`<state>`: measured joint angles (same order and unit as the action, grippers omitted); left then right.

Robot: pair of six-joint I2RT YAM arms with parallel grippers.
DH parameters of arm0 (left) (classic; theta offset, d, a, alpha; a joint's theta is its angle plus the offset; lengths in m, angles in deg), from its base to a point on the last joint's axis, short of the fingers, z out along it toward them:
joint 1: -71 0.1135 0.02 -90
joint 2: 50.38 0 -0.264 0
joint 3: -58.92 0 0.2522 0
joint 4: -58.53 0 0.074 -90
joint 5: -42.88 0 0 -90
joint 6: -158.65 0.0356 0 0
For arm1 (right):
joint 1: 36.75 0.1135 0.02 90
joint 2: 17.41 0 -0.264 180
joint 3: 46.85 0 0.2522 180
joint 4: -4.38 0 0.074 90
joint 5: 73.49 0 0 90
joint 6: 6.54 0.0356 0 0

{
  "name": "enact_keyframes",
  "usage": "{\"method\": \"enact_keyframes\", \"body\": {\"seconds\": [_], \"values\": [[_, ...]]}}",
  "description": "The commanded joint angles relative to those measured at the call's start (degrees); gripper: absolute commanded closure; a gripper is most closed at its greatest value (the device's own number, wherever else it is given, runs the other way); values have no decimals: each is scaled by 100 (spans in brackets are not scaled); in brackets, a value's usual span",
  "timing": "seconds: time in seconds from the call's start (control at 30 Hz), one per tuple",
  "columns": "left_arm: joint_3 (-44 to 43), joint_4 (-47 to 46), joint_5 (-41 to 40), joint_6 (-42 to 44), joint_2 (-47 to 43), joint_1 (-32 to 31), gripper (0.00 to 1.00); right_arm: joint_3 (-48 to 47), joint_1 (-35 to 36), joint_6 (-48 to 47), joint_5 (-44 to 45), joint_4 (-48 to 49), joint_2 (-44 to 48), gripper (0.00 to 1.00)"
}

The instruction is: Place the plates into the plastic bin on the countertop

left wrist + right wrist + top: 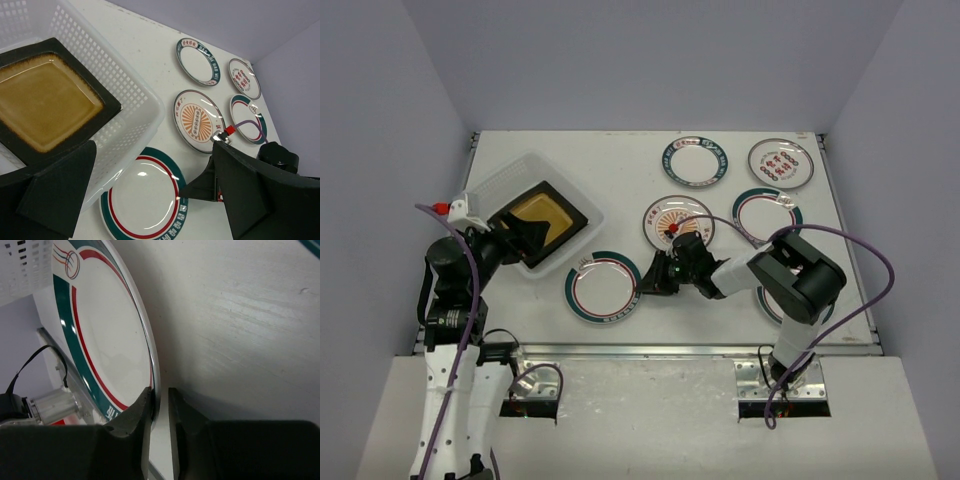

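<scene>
From overhead I see the amber square plate lying in the plastic bin at the left rear of the countertop. The left gripper sits at the bin's near edge, and the right gripper is at the right rim of the green-rimmed plate. My left wrist camera shows the left fingers spread wide with nothing between them. On the right wrist camera the right fingers closely straddle that plate's rim, though I cannot tell whether they actually pinch it.
</scene>
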<state>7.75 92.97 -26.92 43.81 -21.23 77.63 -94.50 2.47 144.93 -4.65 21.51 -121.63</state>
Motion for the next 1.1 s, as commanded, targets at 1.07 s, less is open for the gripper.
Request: {"method": "enact_keyframes", "body": {"seconds": [1.07], "values": [[484,-1139,2562,-471,2118,-1690,34,865,-1700,273,-2223,-593,4201,100]]}}
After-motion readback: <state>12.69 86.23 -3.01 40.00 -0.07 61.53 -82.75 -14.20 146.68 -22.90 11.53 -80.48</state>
